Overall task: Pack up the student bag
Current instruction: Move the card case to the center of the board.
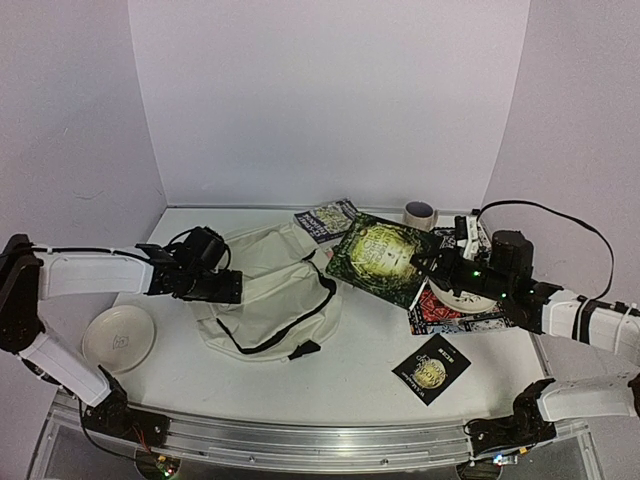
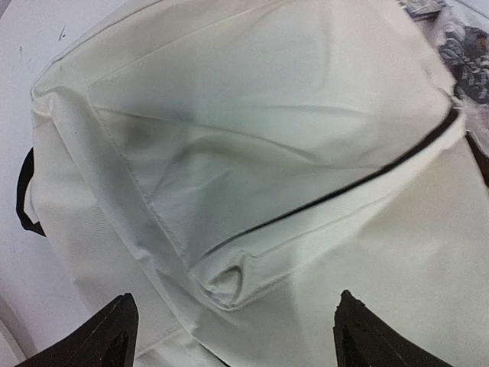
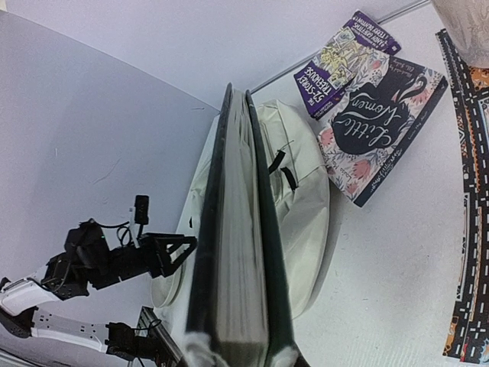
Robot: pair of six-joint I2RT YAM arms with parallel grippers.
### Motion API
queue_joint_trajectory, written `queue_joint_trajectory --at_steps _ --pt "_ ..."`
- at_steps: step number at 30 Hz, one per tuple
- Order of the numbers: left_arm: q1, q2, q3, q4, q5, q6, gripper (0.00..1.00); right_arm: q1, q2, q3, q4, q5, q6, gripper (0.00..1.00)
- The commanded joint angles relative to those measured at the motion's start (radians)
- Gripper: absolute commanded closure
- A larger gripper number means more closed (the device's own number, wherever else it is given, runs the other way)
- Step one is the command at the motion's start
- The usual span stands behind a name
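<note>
Left jaws wide above student bag (image 1: 265, 290), right jaws clamping green book (image 1: 385, 258), plate (image 1: 118, 337) beside bag

Overhead view: illumination is even and moderately bright, and the white walls (image 1: 330, 100) carry a faint violet tint. Shadows are soft and short, lying close under the student bag (image 1: 265, 290) on the table (image 1: 350, 370). There is mild sheen on the glossy cover of the green book (image 1: 385, 258). The metal rail (image 1: 320, 440) bows, which indicates lens distortion.

Left wrist view: the fabric is evenly lit, with grey shading in the folds. The fingertips (image 2: 114, 332) read as dark, soft-edged silhouettes. The top right corner is blurred.

Right wrist view: the book's near edge is out of focus. The Little Women cover (image 3: 382, 130) is legible. The wall grades from grey to white.
</note>
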Motion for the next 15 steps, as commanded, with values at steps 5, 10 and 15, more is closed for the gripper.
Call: queue_joint_trajectory --at_steps 5,10,15 --pt "-0.196 -0.144 0.076 -0.022 0.174 0.226 0.03 -0.004 -0.073 0.006 0.066 -0.012 -0.017 1.00" --pt "-0.288 -0.134 0.081 -0.031 0.227 0.283 0.01 -0.004 -0.092 0.001 0.053 -0.012 -0.014 1.00" --pt "-0.360 -0.075 0.097 -0.054 0.208 0.316 0.01 -0.003 -0.102 0.001 0.044 -0.020 -0.009 1.00"
